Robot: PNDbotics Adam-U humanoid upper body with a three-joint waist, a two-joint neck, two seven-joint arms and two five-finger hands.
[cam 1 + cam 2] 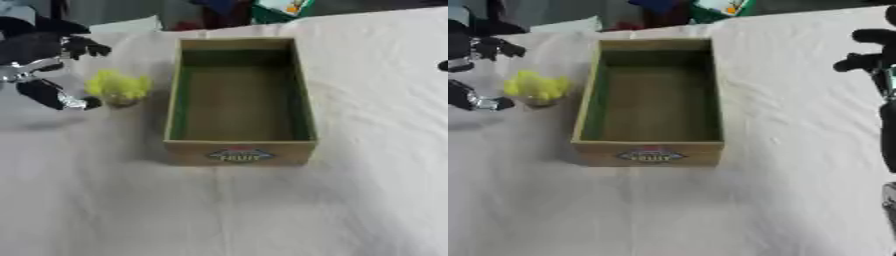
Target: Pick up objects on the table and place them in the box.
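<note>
Tablecloth [350, 210], white and creased, covered the whole work surface; on it stood the open cardboard box [241, 150], label toward the robot and nothing visible inside, placed centrally, probably so either arm could reach it. Left hand [39, 65] hovered with fingers spread apart just left of the yellow object [118, 86], which sat on the cloth beside the box's left wall, judged ready for grasping. Right hand [868, 50] showed only at the right edge; its fingers were spread wide open.
</note>
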